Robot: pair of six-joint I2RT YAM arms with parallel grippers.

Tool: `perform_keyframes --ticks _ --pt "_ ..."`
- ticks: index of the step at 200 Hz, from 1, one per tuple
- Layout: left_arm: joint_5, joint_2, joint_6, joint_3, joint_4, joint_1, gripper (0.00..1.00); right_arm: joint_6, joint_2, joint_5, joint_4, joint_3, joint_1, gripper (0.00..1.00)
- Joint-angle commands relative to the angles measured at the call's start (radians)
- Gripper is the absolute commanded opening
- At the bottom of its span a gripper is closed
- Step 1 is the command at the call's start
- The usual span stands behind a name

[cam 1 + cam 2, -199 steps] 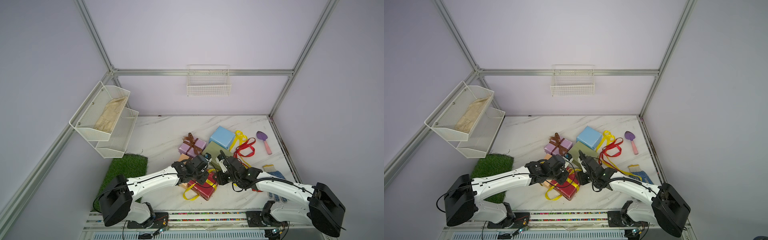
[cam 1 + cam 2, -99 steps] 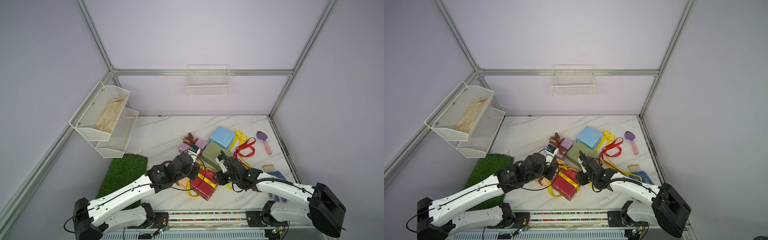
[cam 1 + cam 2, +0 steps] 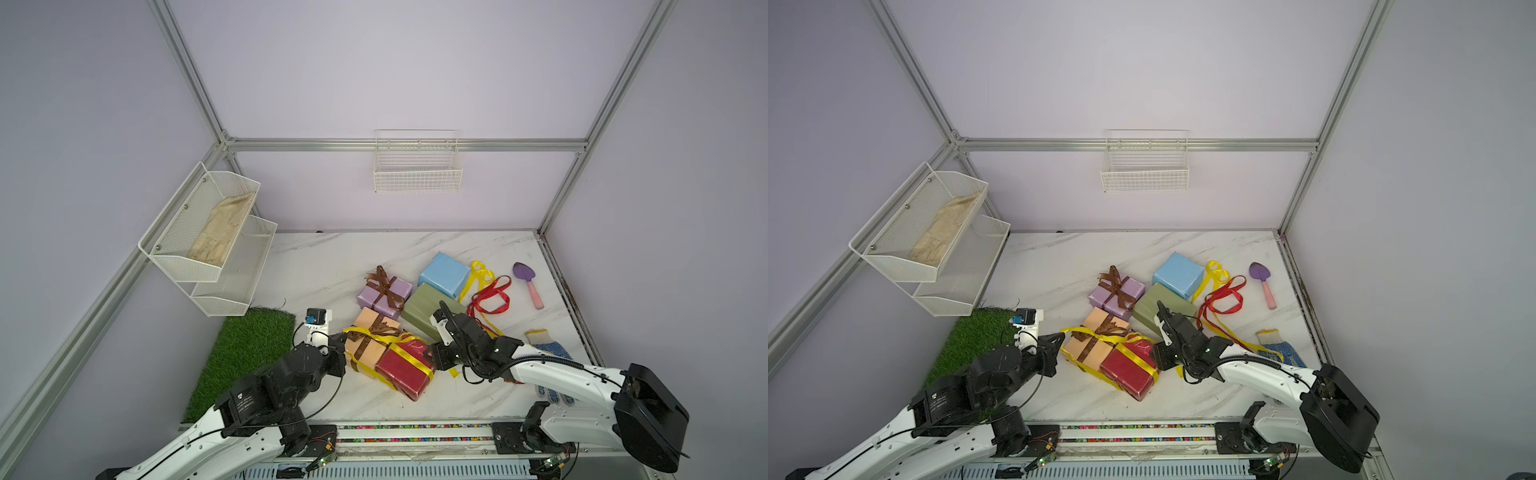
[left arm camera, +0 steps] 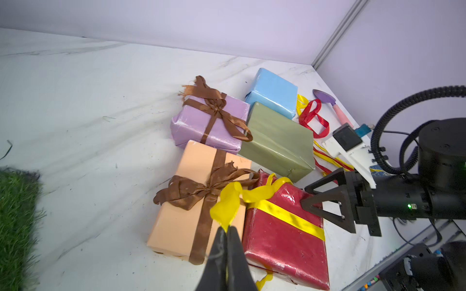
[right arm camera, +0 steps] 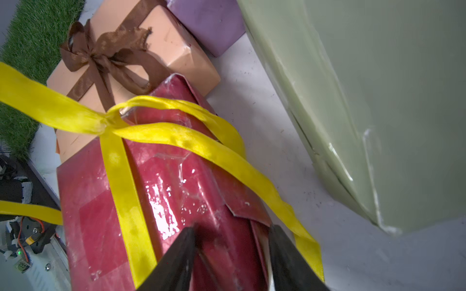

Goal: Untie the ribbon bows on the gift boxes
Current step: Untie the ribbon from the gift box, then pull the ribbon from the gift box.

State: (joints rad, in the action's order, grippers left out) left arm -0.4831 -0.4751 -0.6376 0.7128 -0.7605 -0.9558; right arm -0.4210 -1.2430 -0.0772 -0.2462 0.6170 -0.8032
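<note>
My left gripper (image 4: 227, 228) is shut on one end of the yellow ribbon (image 4: 227, 206), left of the boxes in both top views (image 3: 343, 338) (image 3: 1059, 336). That ribbon stretches across the peach-orange box (image 3: 370, 336) to its knot on the dark red box (image 3: 405, 368). My right gripper (image 5: 232, 229) is part open at the right end of the dark red box (image 5: 176, 176). Brown bows sit tied on the peach-orange box and the lilac box (image 3: 384, 293). The olive green box (image 3: 424, 307) and light blue box (image 3: 444, 274) carry no ribbon.
A loose red ribbon (image 3: 490, 295) and a loose yellow ribbon (image 3: 480, 272) lie right of the boxes. A purple trowel (image 3: 528, 282) and a dotted glove (image 3: 548, 347) lie at the right. A grass mat (image 3: 245, 353) lies front left. White wire baskets (image 3: 208, 232) hang on the walls.
My left gripper shut on the yellow ribbon end and drew back to the left, pulling the ribbon out across the peach-orange box. The right arm stayed still at the dark red box.
</note>
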Motion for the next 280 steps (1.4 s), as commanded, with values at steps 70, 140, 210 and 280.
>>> perform_keyframes --ticks 70,140,210,280 --pt "-0.11 -0.292 -0.086 0.055 -0.095 0.003 0.15 0.04 -0.025 0.076 -0.124 0.075 0.002 0.5" --pt "0.181 -0.531 0.116 0.137 0.081 0.005 0.49 0.11 -0.004 0.044 -0.163 0.185 0.002 0.53" --pt "0.388 -0.533 0.151 0.033 0.298 0.013 0.53 0.079 0.009 -0.064 -0.081 0.15 -0.028 0.51" --pt "0.46 -0.491 0.128 -0.057 0.365 0.086 0.56 0.08 -0.045 -0.015 -0.085 0.171 -0.095 0.48"
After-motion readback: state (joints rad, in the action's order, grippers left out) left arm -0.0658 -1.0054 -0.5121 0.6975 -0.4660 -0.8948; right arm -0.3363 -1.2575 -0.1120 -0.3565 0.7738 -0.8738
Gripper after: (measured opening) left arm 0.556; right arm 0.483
